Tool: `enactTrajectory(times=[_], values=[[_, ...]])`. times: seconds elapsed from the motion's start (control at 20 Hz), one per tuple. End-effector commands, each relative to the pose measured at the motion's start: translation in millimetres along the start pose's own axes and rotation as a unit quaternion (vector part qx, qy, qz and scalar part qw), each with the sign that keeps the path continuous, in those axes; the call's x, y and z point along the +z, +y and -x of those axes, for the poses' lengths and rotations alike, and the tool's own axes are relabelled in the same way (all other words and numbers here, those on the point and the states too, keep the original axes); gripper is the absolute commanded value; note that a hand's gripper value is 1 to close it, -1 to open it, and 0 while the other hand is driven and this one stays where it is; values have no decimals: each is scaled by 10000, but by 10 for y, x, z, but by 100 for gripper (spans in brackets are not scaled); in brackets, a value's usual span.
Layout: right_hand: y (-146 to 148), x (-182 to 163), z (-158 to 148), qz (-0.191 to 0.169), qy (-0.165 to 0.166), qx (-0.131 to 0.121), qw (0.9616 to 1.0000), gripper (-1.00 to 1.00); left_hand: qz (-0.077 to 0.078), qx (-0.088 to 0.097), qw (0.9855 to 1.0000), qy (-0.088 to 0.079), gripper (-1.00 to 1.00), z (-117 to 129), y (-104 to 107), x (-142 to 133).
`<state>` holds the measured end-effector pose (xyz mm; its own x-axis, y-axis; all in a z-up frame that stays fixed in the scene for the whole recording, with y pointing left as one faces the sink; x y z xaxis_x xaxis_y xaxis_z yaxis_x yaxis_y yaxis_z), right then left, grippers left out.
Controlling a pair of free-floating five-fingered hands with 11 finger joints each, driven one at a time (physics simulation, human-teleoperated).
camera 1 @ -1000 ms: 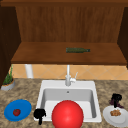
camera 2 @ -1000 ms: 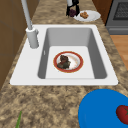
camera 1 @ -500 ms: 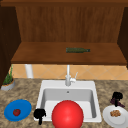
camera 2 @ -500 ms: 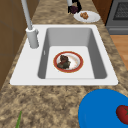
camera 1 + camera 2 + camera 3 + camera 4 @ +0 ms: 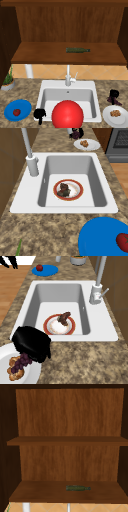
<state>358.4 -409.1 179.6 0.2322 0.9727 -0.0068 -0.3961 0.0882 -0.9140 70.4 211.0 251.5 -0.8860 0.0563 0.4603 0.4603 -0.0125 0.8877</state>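
Wall cabinet (image 5: 67, 459) with a dark green bottle (image 5: 77, 50) lying on its lower shelf. Speckled bench (image 5: 50, 233) carries the white sink (image 5: 27, 200); in its basin sits a red-rimmed plate (image 5: 68, 190) with dark food. Blue plate (image 5: 17, 110) at left holds a tomato (image 5: 16, 112). White plate (image 5: 10, 356) at right holds pastry. Right hand (image 5: 31, 343) curled round purple grapes (image 5: 21, 362), just above that plate. Left hand (image 5: 39, 114) hangs at the sink's left corner, grip cannot be told.

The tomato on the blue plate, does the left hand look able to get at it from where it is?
Probably yes. The left hand hangs at the sink's front left corner, right beside the blue plate, and the tomato lies uncovered on it, with nothing standing between them.
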Motion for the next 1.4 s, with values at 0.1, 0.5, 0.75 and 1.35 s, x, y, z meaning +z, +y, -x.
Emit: enactTrajectory(times=[0.1, 0.5, 0.75, 1.35], values=[[-2, 223, -366, 207, -103, 37, 9997, 100, 0, 0, 10000, 0, 0, 0, 0, 0], [-114, 544, -840, 108, -148, 41, 9998, 100, 0, 0, 10000, 0, 0, 0, 0, 0], [-254, 756, -1129, 125, -150, 26, 9998, 100, 0, 0, 10000, 0, 0, 0, 0, 0], [-639, 1198, -1846, 131, -160, 8, 9998, 100, 0, 0, 10000, 0, 0, 0, 0, 0]])
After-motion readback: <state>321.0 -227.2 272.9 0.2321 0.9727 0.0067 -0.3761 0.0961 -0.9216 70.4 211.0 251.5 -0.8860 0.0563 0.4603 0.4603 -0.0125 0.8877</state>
